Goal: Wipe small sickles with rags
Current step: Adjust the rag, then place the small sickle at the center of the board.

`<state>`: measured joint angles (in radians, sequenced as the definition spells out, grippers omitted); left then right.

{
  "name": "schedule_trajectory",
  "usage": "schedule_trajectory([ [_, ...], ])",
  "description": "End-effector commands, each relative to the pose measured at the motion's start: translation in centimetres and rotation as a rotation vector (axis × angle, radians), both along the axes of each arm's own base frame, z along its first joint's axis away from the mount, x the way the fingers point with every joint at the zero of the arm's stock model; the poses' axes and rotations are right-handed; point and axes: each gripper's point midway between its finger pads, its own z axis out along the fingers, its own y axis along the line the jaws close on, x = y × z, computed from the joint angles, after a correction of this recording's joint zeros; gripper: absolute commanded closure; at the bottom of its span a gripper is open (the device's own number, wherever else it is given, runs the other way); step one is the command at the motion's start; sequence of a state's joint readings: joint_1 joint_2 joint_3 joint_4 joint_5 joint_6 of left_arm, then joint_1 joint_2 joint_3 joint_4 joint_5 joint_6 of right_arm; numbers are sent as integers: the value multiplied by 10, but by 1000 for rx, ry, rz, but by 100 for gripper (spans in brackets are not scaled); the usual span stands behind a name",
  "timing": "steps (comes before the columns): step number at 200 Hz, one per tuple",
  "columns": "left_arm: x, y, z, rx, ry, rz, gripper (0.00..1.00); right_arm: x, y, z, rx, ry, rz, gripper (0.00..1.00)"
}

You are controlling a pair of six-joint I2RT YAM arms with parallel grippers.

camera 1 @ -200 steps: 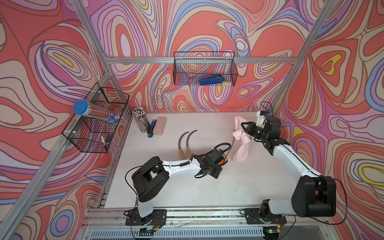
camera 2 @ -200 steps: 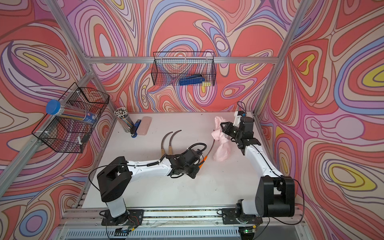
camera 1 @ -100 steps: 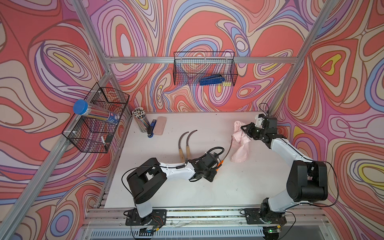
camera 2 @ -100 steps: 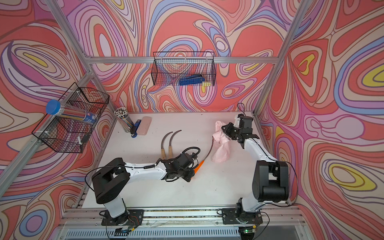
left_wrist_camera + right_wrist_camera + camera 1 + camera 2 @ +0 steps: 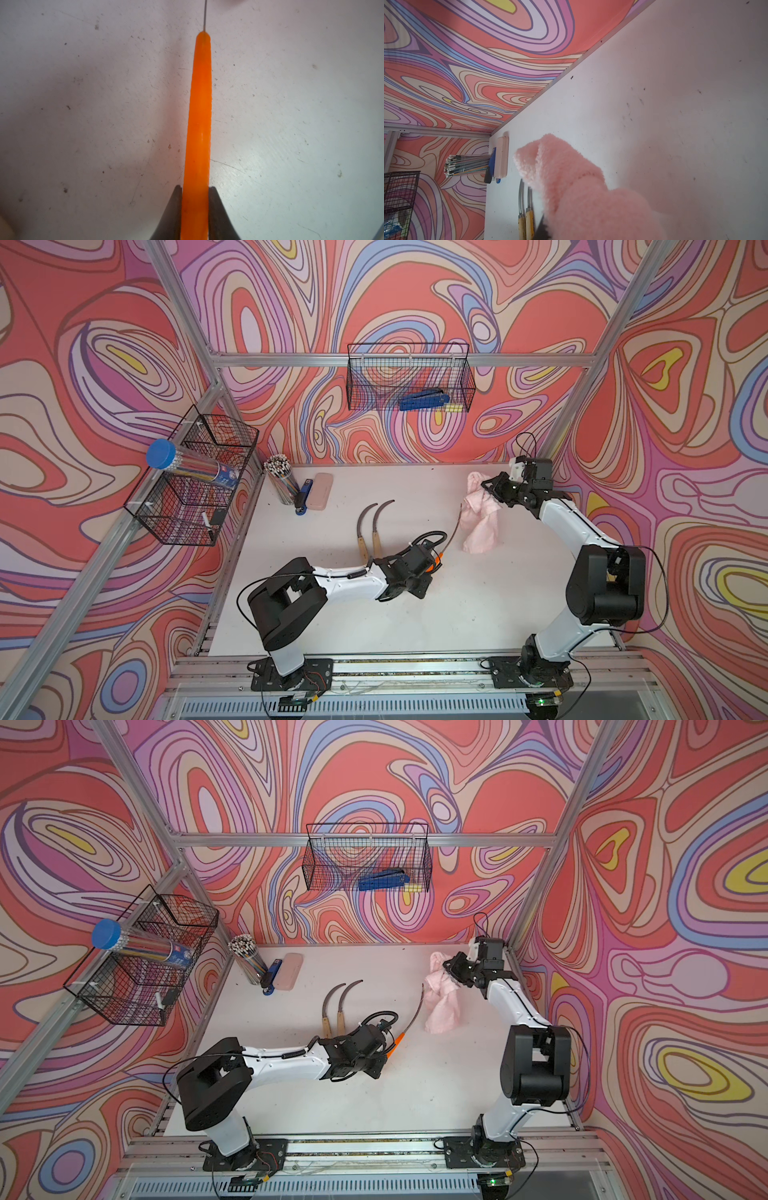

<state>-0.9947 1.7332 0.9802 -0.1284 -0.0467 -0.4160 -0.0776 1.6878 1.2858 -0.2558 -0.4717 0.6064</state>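
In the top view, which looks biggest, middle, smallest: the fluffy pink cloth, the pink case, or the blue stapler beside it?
In a top view:
1. fluffy pink cloth
2. pink case
3. blue stapler, narrower than the case, though nearly as long

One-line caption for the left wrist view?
Left jaws shut on the sickle's orange handle, scuffed white table behind.

The space is enclosed by walls (image 5: 124, 344) printed with swirling bands of red, pink, lilac, blue and yellow. The panels are held by an aluminium frame (image 5: 332, 360). A white, scuffed desk (image 5: 498, 605) is set below. A black wire basket (image 5: 374, 377) is hung on the back rail, and a second wire basket (image 5: 178, 526) on a side rail. Everything is evenly and softly lit.
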Motion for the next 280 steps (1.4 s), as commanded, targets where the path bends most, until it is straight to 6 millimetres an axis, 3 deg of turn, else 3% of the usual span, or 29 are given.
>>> schedule_trajectory([
  [1, -21, 54, -39, 237, 130, 103, 100, 20, -40, 46, -95, -192, -117, 100],
  [13, -18, 50, -36, 233, 126, 104, 100, 11, -25, 43, -112, -198, -92, 100],
  [33, -10, 37, -31, 222, 120, 94, 100, -11, 18, 33, -173, -204, -19, 100],
  [87, 19, 24, -29, 306, 74, 165, 100, -69, 119, 29, -103, -274, 216, 100],
  [101, 26, 22, -22, 290, 52, 192, 100, -86, 135, 22, -92, -277, 250, 100],
  [132, 40, 25, -17, 272, 43, 260, 100, -128, 123, -1, -54, -283, 218, 100],
  [189, 63, 41, -26, 227, 77, 375, 100, -197, 95, -16, -31, -311, 169, 100],
  [228, 53, 21, -25, 170, 125, 286, 100, -207, 86, -13, -66, -315, 148, 100],
  [280, 31, 6, 14, 0, 131, 166, 100, -189, 92, -36, -80, -269, 156, 100],
])
